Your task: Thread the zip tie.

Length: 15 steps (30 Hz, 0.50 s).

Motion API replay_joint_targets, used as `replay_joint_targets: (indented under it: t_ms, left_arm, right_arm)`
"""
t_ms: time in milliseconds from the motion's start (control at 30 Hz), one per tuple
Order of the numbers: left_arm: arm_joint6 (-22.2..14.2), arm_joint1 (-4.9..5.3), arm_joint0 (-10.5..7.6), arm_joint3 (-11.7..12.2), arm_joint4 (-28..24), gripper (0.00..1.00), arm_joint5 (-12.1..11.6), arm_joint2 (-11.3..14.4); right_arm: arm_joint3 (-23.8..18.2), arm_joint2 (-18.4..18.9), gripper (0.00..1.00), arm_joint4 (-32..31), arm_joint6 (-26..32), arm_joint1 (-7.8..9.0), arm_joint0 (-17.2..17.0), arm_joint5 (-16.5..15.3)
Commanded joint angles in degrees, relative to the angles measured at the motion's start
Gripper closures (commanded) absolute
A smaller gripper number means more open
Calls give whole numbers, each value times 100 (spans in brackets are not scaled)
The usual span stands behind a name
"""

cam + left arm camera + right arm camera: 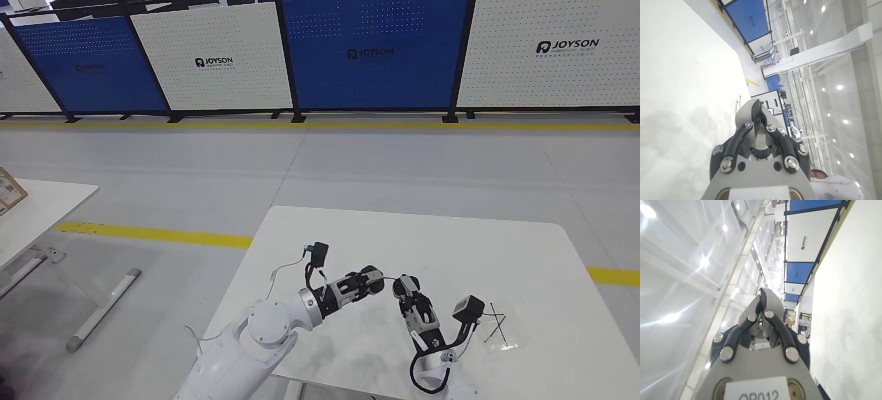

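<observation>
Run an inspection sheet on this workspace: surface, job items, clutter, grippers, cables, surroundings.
Surface: white table, flat.
Job's things: thin black zip ties lying on the table on the robot's right side, apart from both grippers; count unclear; one more held between the grippers.
Clutter: nothing seen.
Grippers: left gripper and right gripper both shut, holding a thin zip tie between them, close together mid-table.
Cables: white cable looped beside the left arm.
Surroundings: pegboard panels, yellow floor line, second table.

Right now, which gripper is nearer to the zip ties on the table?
Right. The right gripper is apart from the zip ties on the table, toward the table's middle; the left gripper is farther off, beyond the right one.
</observation>
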Motion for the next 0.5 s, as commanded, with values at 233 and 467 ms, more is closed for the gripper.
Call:
replay_joint_targets:
  t_ms: [233, 467]
  left_arm:
    - [-3, 4, -15, 7, 39, 91, 15, 17]
    - [19, 4, -26, 31, 51, 100, 10, 32]
  right_arm:
    - [0, 0, 100, 0, 0, 0, 0, 0]
    - [0, 0, 100, 0, 0, 0, 0, 0]
